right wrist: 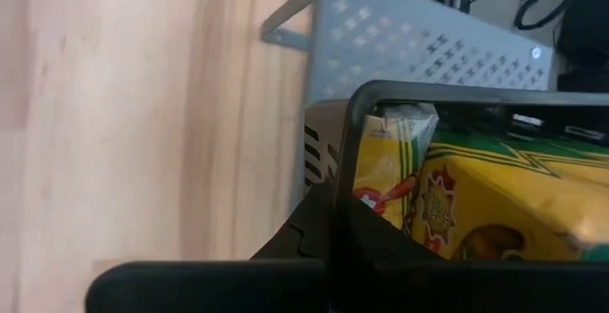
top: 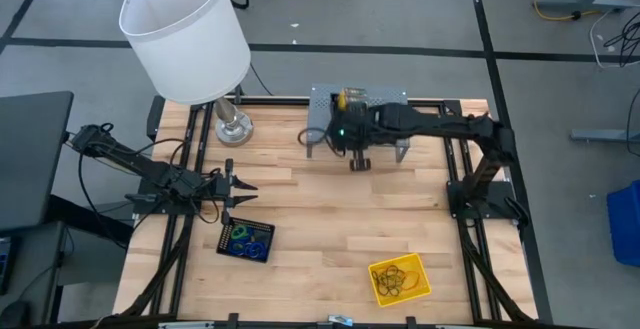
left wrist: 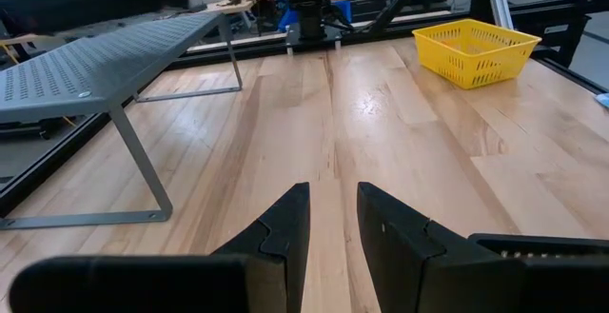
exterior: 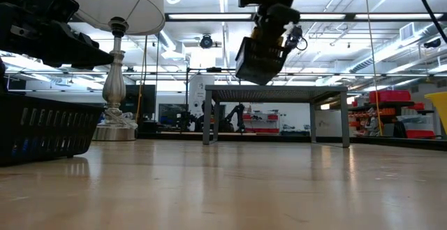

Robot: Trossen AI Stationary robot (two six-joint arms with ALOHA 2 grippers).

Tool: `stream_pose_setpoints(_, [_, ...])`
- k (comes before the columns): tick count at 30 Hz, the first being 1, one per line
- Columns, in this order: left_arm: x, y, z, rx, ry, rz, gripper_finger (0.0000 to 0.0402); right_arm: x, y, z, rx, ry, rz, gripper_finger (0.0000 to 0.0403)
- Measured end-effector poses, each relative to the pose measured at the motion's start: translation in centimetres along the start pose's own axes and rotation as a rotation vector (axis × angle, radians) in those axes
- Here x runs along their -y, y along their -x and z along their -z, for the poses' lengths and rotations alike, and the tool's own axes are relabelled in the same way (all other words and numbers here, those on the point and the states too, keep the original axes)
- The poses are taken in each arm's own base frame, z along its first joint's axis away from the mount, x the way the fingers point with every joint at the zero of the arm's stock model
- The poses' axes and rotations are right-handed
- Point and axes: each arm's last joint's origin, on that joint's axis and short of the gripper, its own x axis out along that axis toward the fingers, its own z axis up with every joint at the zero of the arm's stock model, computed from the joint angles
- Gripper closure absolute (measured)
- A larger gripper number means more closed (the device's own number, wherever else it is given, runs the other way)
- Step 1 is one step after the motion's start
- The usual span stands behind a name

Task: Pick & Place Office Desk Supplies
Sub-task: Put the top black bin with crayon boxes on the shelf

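My right gripper (top: 347, 135) reaches over the grey shelf (top: 360, 100) and is shut on a black mesh tray (exterior: 260, 59) that holds yellow-and-green crayon boxes (right wrist: 457, 199). A second black mesh tray (top: 246, 241) with blue and green rubber bands stands flat on the table near the front left. My left gripper (top: 236, 193) hovers open just beyond its far edge, touching nothing. A yellow tray (top: 400, 277) with orange rubber bands sits flat near the front right. My right gripper holds the black mesh tray by its rim and side wall (right wrist: 328, 156), coming from above. A dark finger (right wrist: 309, 242) lies against the wall's outer side; the other finger is hidden. The tray hangs tilted below the gripper (exterior: 276, 20), lifted clear above the shelf top.
A white-shaded lamp (top: 185, 34) stands on its metal base (top: 233, 126) at the far left of the table. The shelf stands on thin legs (left wrist: 143, 166) at the far middle. Bare wood (top: 330, 219) lies between the shelf and the two trays on the table.
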Motion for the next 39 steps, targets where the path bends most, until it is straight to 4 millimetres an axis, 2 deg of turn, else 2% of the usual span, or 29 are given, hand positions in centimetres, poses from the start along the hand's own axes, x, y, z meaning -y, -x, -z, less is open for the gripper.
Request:
stream_pose_setpoints(4, [0.0,0.0,0.0,0.0,0.003,0.0,0.0303,1.9,-1.2,0.3,0.016,-0.006,-0.013,0.0402])
stream_pose_setpoints(10, [0.0,0.0,0.0,-0.001,0.016,0.004,0.0303,3.1,-3.2,1.4,-0.091,-0.005,-0.045,0.0402])
stream_pose_setpoints(19, [0.0,0.0,0.2,-0.016,0.014,0.005,0.0303,2.8,-2.6,3.1,-0.255,-0.063,-0.045,0.0402])
stream_pose_setpoints(28, [0.1,-0.1,0.2,-0.02,0.018,0.005,0.0303,2.5,-2.4,3.9,-0.346,-0.113,-0.065,0.0402])
stream_pose_setpoints(39, [0.1,-0.1,0.2,-0.02,0.018,0.005,0.0303,2.4,-2.3,4.3,-0.372,-0.158,-0.109,0.0398])
